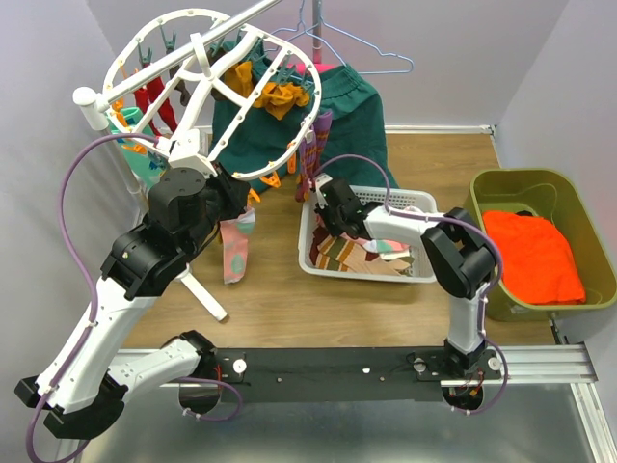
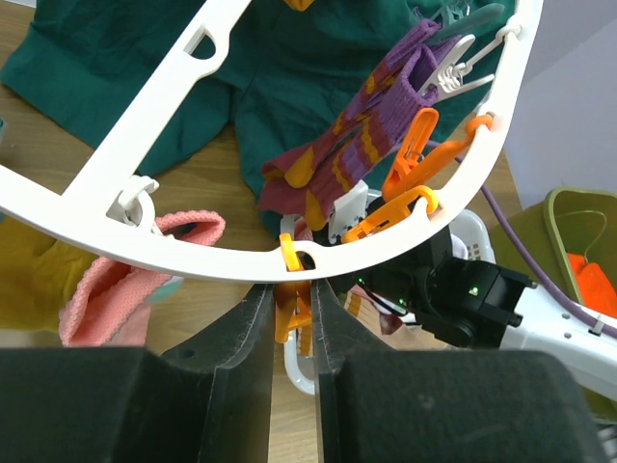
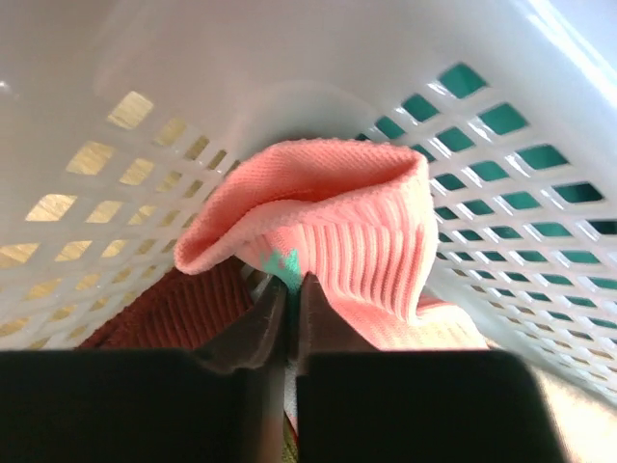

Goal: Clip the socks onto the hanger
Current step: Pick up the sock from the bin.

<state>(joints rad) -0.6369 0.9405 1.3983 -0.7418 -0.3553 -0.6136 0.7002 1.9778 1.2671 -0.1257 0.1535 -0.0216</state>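
Several socks (image 2: 357, 145) already hang from the hanger (image 2: 193, 257) over the desk's (image 1: 289, 309) far left corner. The left gripper (image 2: 294, 294) is closed around an orange clip (image 2: 287, 323) on its rim. The right gripper (image 3: 289, 289), down in the basket (image 1: 424, 201) mid-desk, pinches a pink sock (image 3: 328, 212). More wait there unclipped.

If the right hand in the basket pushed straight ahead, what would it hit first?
The pink sock that the right hand pinches; right behind it, probably the white basket's mesh wall.
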